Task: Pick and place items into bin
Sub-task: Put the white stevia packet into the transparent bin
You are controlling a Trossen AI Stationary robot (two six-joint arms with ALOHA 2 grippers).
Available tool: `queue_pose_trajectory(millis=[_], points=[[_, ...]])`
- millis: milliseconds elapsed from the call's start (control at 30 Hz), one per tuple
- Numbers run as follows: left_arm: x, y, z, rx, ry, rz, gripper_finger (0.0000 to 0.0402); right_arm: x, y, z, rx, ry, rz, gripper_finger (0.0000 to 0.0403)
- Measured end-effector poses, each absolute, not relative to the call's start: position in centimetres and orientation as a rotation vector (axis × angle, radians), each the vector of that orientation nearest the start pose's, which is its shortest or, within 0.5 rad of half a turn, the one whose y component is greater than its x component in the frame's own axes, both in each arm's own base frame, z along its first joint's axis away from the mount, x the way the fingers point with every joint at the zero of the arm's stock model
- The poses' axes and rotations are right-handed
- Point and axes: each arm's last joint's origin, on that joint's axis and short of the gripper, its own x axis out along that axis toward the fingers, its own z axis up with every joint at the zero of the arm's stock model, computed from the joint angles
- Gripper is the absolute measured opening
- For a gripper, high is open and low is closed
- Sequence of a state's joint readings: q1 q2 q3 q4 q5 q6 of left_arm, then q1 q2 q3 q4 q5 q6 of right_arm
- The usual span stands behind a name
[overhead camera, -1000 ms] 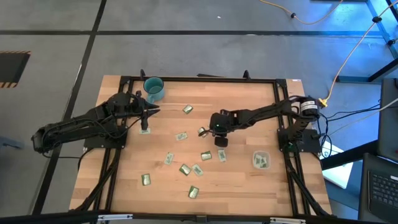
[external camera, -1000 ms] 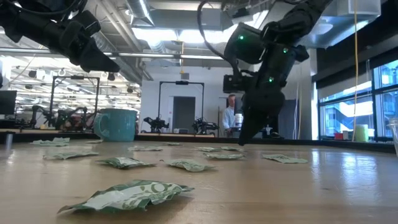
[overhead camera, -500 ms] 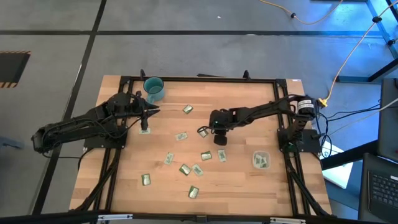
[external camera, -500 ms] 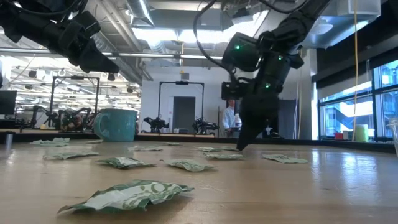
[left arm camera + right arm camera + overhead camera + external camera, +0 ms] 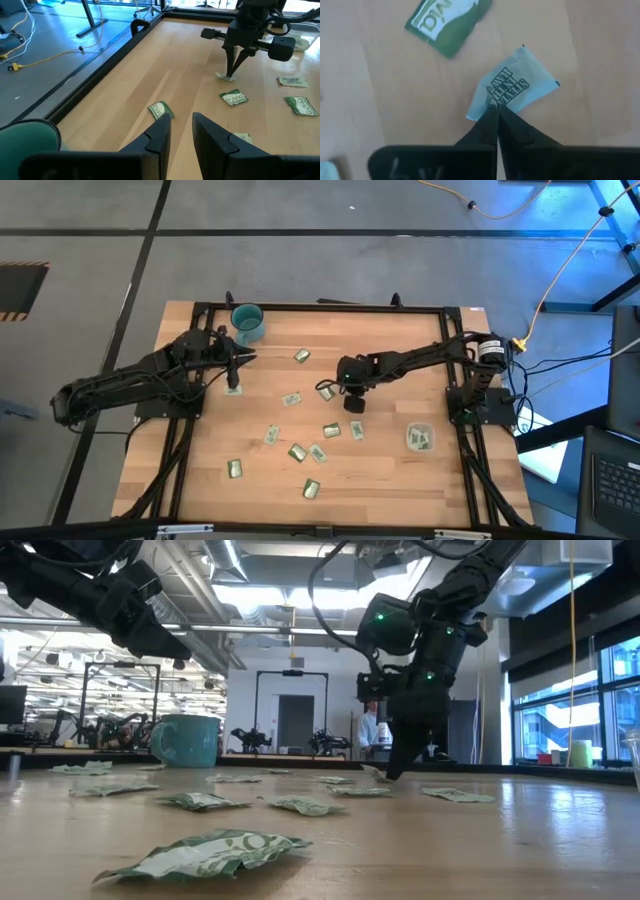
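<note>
Since the earlier frame my right end effector point(image 5: 496, 111) has closed, pinching a pale packet point(image 5: 515, 85) mid-table point(image 5: 400, 480), apparently barely lifted. Left end effector point(image 5: 179, 131) hovers parted near the mug point(image 5: 247, 322). Bin point(image 5: 420, 438) sits right.

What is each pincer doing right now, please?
Left pincer: open, empty, near the mug.
Right pincer: shut on a packet at the table.
</note>
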State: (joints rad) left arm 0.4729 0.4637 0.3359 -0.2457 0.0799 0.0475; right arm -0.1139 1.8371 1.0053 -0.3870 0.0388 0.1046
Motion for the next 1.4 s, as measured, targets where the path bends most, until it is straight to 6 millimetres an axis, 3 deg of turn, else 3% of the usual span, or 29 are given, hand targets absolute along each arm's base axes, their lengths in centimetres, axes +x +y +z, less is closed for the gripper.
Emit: queue_pose_trajectory(millis=[100, 267, 433, 633, 800, 967, 1233, 1400], points=[[11.2, 5.5, 21.5, -0.056, 0.370, 0.380, 0.0074, 32.4, -3.3, 14.2, 0.161, 1.269, -0.200, 0.0010], [11.2, 5.5, 21.5, -0.056, 0.370, 0.380, 0.0074, 31.5, -0.7, 19.1, 0.225, 1.274, -0.220, 0.0003], [11.2, 5.5, 21.5, -0.056, 0.370, 0.379, 0.0074, 28.3, 3.8, 23.5, 0.355, 1.294, -0.254, 0.0004], [11.2, 5.5, 21.5, -0.056, 0.369, 0.379, 0.0074, 23.5, 9.3, 26.4, 0.564, 1.308, -0.350, 0.0002], [11.2, 5.5, 21.5, -0.056, 0.369, 0.378, 0.0074, 20.2, 12.3, 26.2, 0.625, 1.415, -0.527, 0.0002], [11.2, 5.5, 21.5, -0.056, 0.369, 0.378, 0.0074, 18.2, 13.4, 24.3, 0.652, 1.449, -0.679, 0.0002], [11.2, 5.5, 21.5, -0.056, 0.369, 0.377, 0.0074, 17.5, 13.1, 20.3, 0.662, 1.446, -0.695, 0.0002], [11.2, 5.5, 21.5, -0.057, 0.369, 0.377, 0.0074, 17.4, 13.1, 19.0, 0.680, 1.433, -0.673, 0.0002]])
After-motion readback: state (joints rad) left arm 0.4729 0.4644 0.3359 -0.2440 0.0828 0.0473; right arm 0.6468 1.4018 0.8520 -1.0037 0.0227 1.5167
